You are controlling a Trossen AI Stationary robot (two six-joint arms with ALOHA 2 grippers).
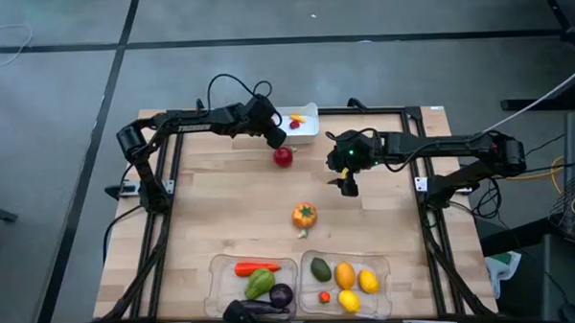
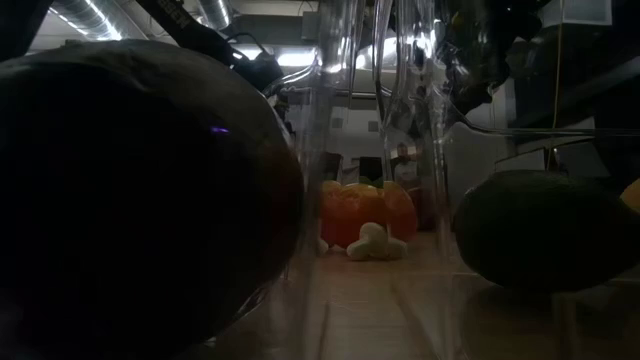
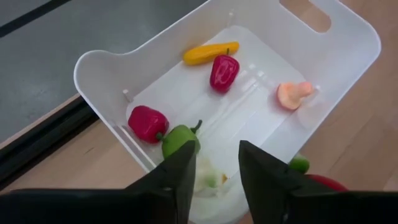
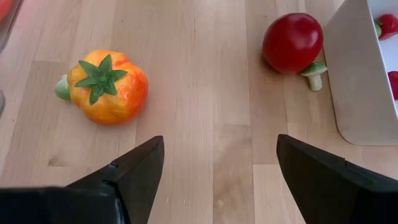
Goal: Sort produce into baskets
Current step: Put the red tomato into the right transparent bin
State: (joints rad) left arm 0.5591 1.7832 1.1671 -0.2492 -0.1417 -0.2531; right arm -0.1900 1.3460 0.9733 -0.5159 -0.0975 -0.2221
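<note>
While the left gripper (image 1: 278, 138) hung over the white bin (image 1: 304, 129), jaws slightly parted and empty, the red apple (image 1: 283, 157) lay just beside the bin. From the right wrist, wide-open fingers (image 4: 127, 180) faced bare wood between the apple and the orange pumpkin (image 4: 107, 86).

Down at table level, a huge dark rounded shape (image 2: 130, 190) fills the near left. Right of it rise clear plastic tray walls (image 2: 330, 150), and beyond those sits the orange pepper (image 2: 365, 212) — a small pale piece (image 2: 372, 243) touching its front. Further right, another dark rounded fruit (image 2: 545, 230) — arms barely readable overhead
</note>
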